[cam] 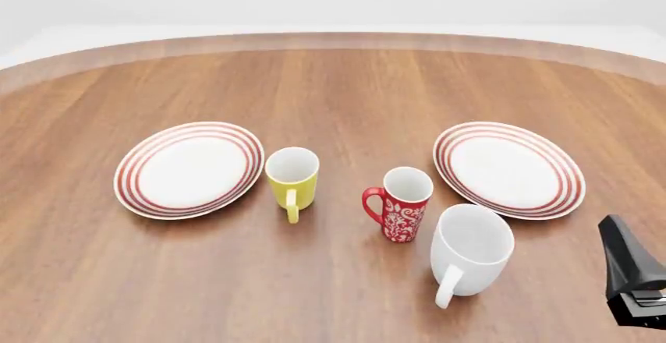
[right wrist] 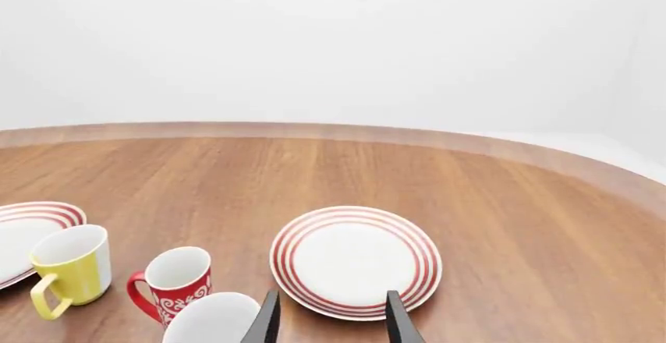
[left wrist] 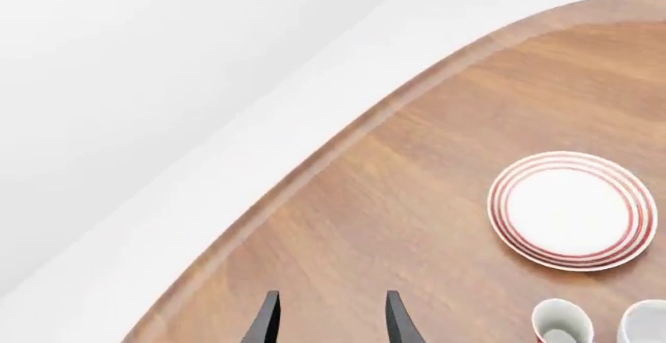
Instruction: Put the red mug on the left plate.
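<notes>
The red mug (cam: 398, 203) with white floral pattern stands upright in the middle of the table, handle to the left. It also shows in the right wrist view (right wrist: 171, 284) and at the edge of the left wrist view (left wrist: 562, 323). The left plate (cam: 189, 169), white with red rings, lies bare at the left; a slice of it shows in the right wrist view (right wrist: 26, 234). My right gripper (cam: 632, 281) is open and empty at the front right, well apart from the mug; its fingers show in its own view (right wrist: 331, 323). My left gripper (left wrist: 331, 323) is open and empty, out of the front view.
A yellow mug (cam: 292, 179) stands between the left plate and the red mug. A larger white mug (cam: 470, 251) stands just front right of the red mug. The matching right plate (cam: 509, 168) lies at the right. The table's curved far edge (left wrist: 344, 144) shows in the left wrist view.
</notes>
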Robot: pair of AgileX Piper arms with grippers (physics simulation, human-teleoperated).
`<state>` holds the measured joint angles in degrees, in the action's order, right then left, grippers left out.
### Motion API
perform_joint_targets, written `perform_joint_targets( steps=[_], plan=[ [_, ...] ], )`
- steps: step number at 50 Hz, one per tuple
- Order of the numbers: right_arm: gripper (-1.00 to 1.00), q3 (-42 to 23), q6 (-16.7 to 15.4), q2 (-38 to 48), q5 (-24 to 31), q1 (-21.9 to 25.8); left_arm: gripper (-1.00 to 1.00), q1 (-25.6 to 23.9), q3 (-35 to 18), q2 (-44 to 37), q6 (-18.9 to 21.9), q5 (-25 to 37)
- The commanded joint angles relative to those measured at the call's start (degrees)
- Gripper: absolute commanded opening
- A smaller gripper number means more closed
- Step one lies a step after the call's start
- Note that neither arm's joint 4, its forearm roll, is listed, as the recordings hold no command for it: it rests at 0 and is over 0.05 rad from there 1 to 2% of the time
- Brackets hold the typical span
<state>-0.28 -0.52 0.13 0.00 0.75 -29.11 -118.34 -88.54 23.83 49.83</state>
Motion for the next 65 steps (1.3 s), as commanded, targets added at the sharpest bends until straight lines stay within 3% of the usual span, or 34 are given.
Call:
perform_joint_targets(
  steps=[1,11,19,35,45,65],
  plan=[
    [1.0,0.0,0.0,0.0,0.0,0.0,1.0,-1.0,-9.9,-6.5,-3.7,5.6],
    [1.0,0.0,0.0,0.0,0.0,0.0,1.0,-3.0,-0.3,-5.2,-3.4,2.7],
    [1.0,0.0,0.0,0.0,0.0,0.0,1.0,-2.7,0.7,-6.8,-2.8,1.6],
    [1.0,0.0,0.0,0.0,0.0,0.0,1.0,-4.8,8.8,-6.6,-3.7,-3.0],
    [1.0,0.0,0.0,0.0,0.0,0.0,1.0,-7.3,16.7,-5.4,-4.2,-6.9],
    [1.0,0.0,0.0,0.0,0.0,0.0,1.0,-8.4,23.9,-4.7,-4.6,-10.3]
  ],
)
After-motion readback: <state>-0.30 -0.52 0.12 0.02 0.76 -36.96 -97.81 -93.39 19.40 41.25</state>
